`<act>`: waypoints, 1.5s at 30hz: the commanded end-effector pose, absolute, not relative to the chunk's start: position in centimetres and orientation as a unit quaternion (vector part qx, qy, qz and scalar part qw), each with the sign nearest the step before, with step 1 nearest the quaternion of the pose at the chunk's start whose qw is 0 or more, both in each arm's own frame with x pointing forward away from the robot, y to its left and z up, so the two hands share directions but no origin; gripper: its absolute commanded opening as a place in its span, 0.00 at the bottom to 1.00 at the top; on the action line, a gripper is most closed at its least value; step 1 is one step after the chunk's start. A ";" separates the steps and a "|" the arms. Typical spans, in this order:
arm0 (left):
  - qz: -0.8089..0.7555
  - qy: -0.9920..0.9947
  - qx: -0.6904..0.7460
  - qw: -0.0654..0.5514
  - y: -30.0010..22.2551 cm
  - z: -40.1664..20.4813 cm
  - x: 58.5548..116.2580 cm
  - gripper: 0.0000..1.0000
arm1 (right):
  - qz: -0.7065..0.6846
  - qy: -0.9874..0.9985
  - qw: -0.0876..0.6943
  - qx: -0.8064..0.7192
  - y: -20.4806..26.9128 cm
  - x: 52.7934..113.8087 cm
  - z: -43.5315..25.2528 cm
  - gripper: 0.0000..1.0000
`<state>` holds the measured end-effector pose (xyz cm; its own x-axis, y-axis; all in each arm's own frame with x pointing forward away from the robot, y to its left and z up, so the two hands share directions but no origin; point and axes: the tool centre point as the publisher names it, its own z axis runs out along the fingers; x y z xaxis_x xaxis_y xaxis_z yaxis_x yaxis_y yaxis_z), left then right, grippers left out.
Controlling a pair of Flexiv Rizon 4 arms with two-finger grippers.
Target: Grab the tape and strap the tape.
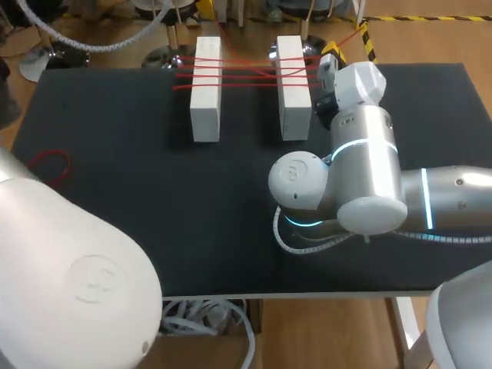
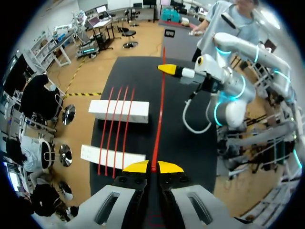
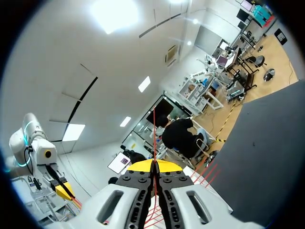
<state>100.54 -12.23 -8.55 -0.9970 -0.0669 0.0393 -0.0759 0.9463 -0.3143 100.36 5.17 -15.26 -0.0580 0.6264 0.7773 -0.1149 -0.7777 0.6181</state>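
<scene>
Head view: red tape spans two white blocks on the worktop; right arm is beside the right block.
Left wrist view: left jaws pinch the tape, slack to the right jaws, likely for wrapping.
Right wrist view: right jaws pressed together on the tape.

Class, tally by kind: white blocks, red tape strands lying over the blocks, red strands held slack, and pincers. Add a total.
White blocks: 2
Red strands over the blocks: 4
Held strand: 1
Left pincer and right pincer: 2
Total: 9
</scene>
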 end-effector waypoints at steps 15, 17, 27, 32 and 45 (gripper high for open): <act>0.011 -1.000 0.022 0.006 -13.1 -8.4 101.5 0.00 | 0.697 0.204 0.264 0.635 5.0 100.4 -15.0 0.00; 0.022 -1.000 0.012 0.006 -13.6 -8.4 101.9 0.00 | 0.697 0.204 0.264 0.635 5.0 100.4 -15.0 0.00; 0.077 -0.997 -0.010 -0.029 -15.8 -8.1 102.3 0.00 | 0.697 0.204 0.264 0.635 5.0 100.4 -15.0 0.00; 0.091 -0.996 -0.016 -0.016 -16.5 -8.0 101.2 0.00 | 0.697 0.204 0.264 0.635 5.0 100.4 -15.0 0.00; 0.099 -0.993 -0.068 -0.008 -17.2 -7.7 100.1 0.00 | 0.697 0.204 0.264 0.635 5.0 100.4 -15.0 0.00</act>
<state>100.24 -17.20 -7.78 -0.9907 0.1336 -0.0254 0.1359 0.9708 -0.1978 100.36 5.13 -15.25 -0.0583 0.6263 0.7774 -0.1138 -0.7778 0.6181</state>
